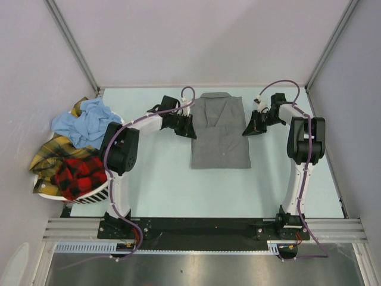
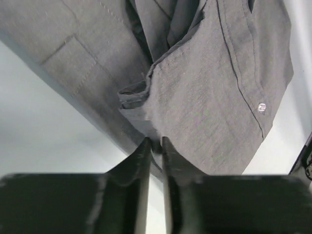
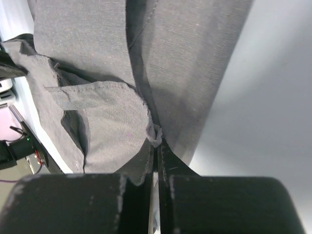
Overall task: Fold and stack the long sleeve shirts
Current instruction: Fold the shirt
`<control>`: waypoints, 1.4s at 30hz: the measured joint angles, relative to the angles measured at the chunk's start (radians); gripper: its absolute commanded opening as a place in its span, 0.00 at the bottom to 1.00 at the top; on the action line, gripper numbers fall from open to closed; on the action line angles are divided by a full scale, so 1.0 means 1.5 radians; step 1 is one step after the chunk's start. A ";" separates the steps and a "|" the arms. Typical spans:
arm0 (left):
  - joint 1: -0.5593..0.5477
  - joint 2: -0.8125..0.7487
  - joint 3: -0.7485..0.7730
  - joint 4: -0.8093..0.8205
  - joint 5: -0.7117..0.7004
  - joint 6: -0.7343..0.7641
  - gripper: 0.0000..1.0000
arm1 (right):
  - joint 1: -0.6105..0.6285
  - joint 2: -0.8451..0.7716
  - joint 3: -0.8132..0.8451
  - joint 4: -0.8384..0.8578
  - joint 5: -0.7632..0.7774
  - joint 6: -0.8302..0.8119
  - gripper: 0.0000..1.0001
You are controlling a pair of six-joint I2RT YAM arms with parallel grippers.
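Note:
A plain mid-grey long sleeve shirt [image 1: 220, 140] lies folded into a rectangle at the middle of the table, collar toward the far wall. My left gripper [image 1: 191, 130] is at its left edge. In the left wrist view the left gripper [image 2: 156, 142] is closed on a fold of the grey cloth [image 2: 209, 97]. My right gripper [image 1: 246, 131] is at the shirt's right edge. Seen from the right wrist, the right gripper [image 3: 158, 144] pinches a small bunch of the grey cloth [image 3: 185, 63]. More long sleeve shirts are heaped at the left: light blue [image 1: 83, 124], yellow plaid [image 1: 50, 156], red-and-black plaid [image 1: 77, 174].
A white slotted basket [image 1: 95, 195] at the table's left edge holds the heaped shirts, which spill over its rim. Pale green tabletop [image 1: 155, 185] stretches between the grey shirt and the arm bases. Grey walls close in the back and both sides.

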 measured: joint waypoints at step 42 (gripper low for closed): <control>-0.145 -0.054 -0.414 0.650 0.149 -0.557 0.99 | 0.046 -0.207 -0.570 0.579 -0.316 0.501 1.00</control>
